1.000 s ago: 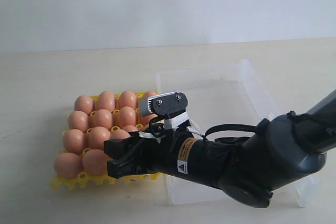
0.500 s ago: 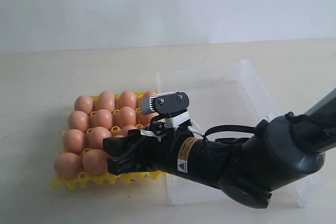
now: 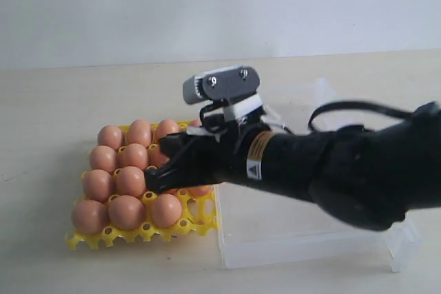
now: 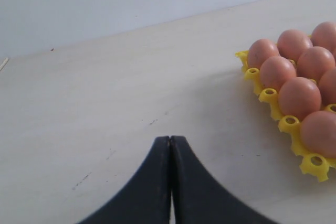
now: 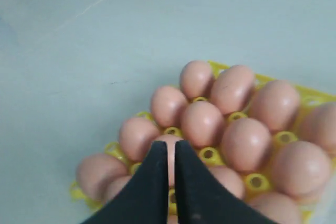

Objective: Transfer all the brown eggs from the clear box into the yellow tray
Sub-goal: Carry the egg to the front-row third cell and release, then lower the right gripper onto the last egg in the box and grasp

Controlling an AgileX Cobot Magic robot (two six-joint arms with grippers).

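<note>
Right gripper (image 5: pixel 171 148) above yellow tray (image 3: pixel 103 237), jaws pinched together, empty. Lift straight clear of brown eggs (image 3: pixel 127 211) before swinging toward clear box (image 3: pixel 303 242).

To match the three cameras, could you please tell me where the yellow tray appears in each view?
Exterior: yellow tray lower left, beside the clear box.
Left wrist: one edge only, beyond the left gripper, off to the side.
Right wrist: tray just beyond the right gripper.
Shared landmark: the brown eggs in its cups.
</note>
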